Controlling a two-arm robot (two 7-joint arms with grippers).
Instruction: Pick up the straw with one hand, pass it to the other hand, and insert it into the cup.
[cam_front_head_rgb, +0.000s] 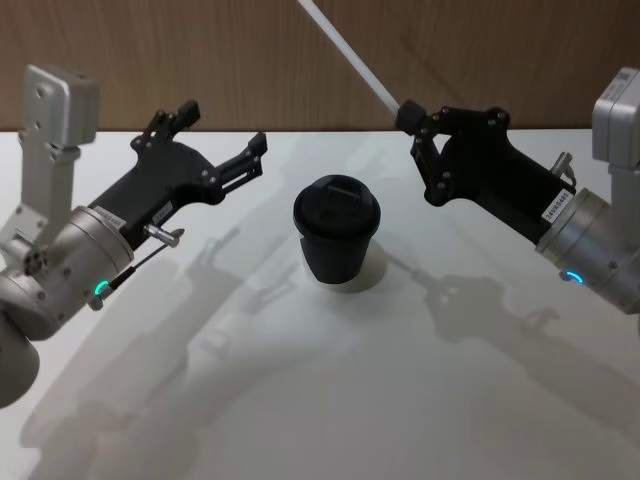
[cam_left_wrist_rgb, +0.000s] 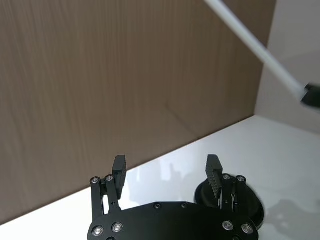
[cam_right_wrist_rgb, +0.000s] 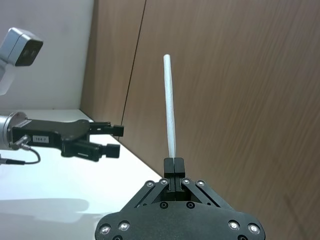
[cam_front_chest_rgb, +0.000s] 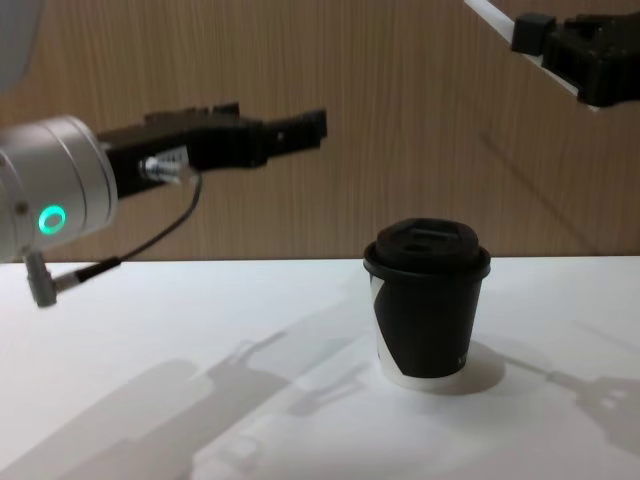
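The straw (cam_front_head_rgb: 352, 55) is a thin white tube slanting up and away over the back of the table, and my right gripper (cam_front_head_rgb: 408, 117) is shut on its lower end. In the right wrist view the straw (cam_right_wrist_rgb: 169, 110) rises straight out of the closed right gripper (cam_right_wrist_rgb: 172, 163). The black cup (cam_front_head_rgb: 336, 232) with its black lid stands upright mid-table, below and between both grippers. My left gripper (cam_front_head_rgb: 225, 128) hovers open and holding nothing to the left of the cup, above the table. The chest view has the cup (cam_front_chest_rgb: 428, 310), the left gripper (cam_front_chest_rgb: 308, 130), the right gripper (cam_front_chest_rgb: 532, 32) and the straw (cam_front_chest_rgb: 484, 9).
The white table (cam_front_head_rgb: 330, 400) carries the cup alone, with free room all around it. A wood-panelled wall (cam_front_head_rgb: 200, 50) stands behind. A thin grey cable (cam_front_chest_rgb: 150, 240) hangs from the left wrist.
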